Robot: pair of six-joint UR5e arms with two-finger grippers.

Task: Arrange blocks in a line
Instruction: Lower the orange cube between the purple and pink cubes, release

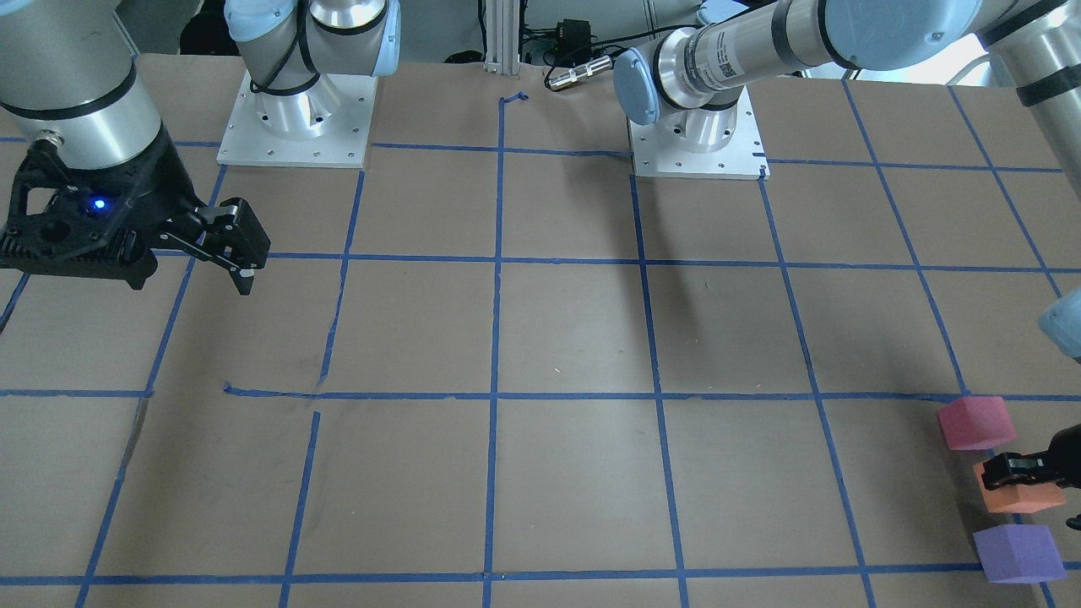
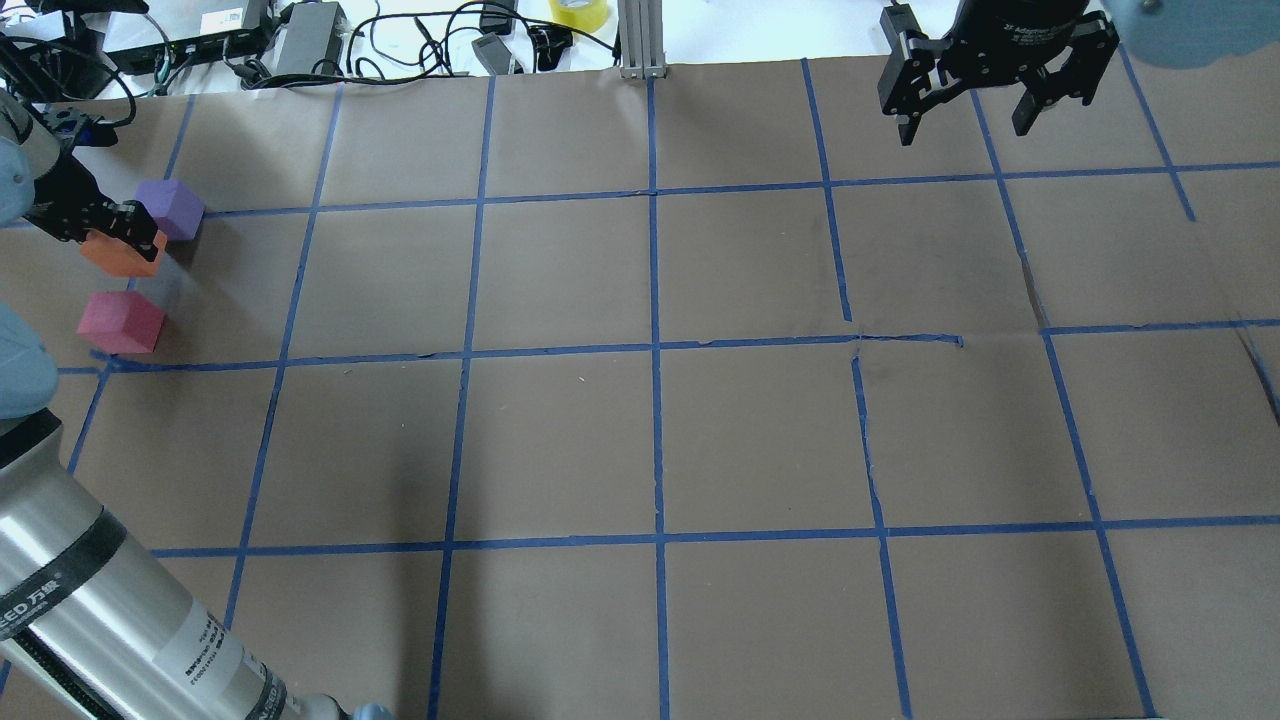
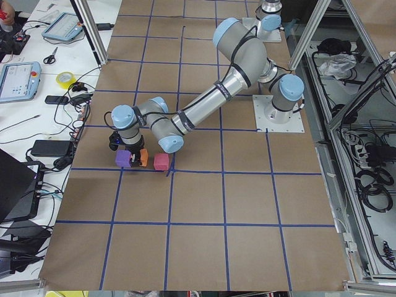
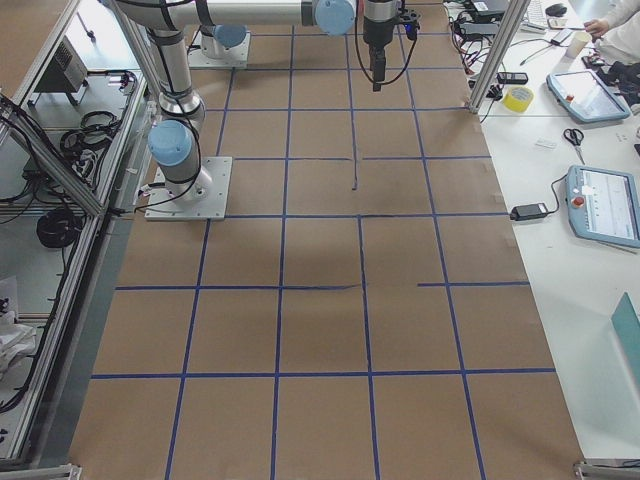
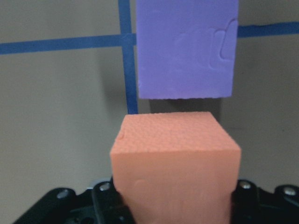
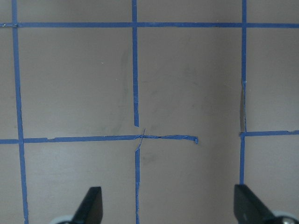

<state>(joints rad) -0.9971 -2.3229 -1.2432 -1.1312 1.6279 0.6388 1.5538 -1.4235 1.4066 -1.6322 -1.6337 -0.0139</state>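
Note:
Three blocks sit at the table's left end. The purple block is farthest, the orange block is in the middle, and the pinkish-red block is nearest. My left gripper is shut on the orange block, low at the table, with the purple block just ahead and a small gap between them. In the front view they show as pinkish-red, orange and purple. My right gripper is open and empty, raised over the far right.
Brown paper with a blue tape grid covers the table. Cables, a tape roll and devices lie beyond the far edge. The arm bases stand on the robot's side. The blocks lie close to the table's left edge.

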